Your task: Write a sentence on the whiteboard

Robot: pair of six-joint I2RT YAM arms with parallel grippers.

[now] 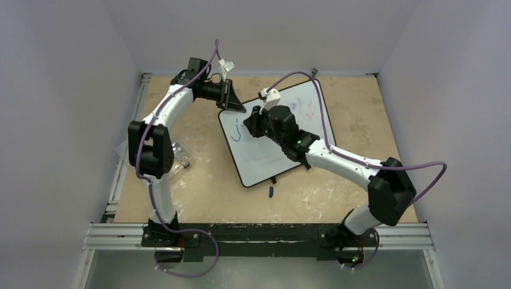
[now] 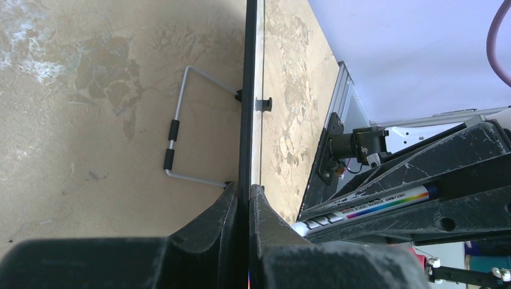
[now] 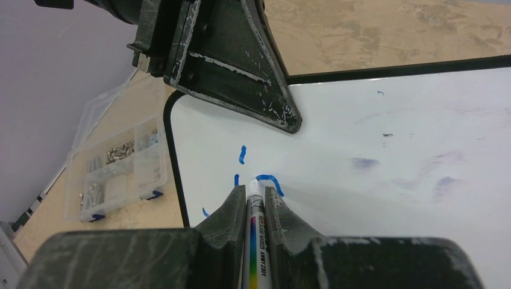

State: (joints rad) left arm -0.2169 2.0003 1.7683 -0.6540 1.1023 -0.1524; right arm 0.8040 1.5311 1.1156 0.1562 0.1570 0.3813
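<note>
Tan table (image 1: 199, 192): whiteboard (image 1: 260, 159), its edge pinched between left gripper (image 2: 249, 191) jaws. Between right gripper (image 3: 249, 191) jaws, clamped: marker (image 3: 257, 241), tip on board just ahead. Step: sentence (image 3: 243, 154) barely begun; next needs steady tip contact.

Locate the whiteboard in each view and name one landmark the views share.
Top external: whiteboard centre, angled, partly under the right arm.
Left wrist: whiteboard edge-on, running up the middle.
Right wrist: whiteboard fills the right side.
Landmark: left gripper clamped on its edge, in all three.
</note>
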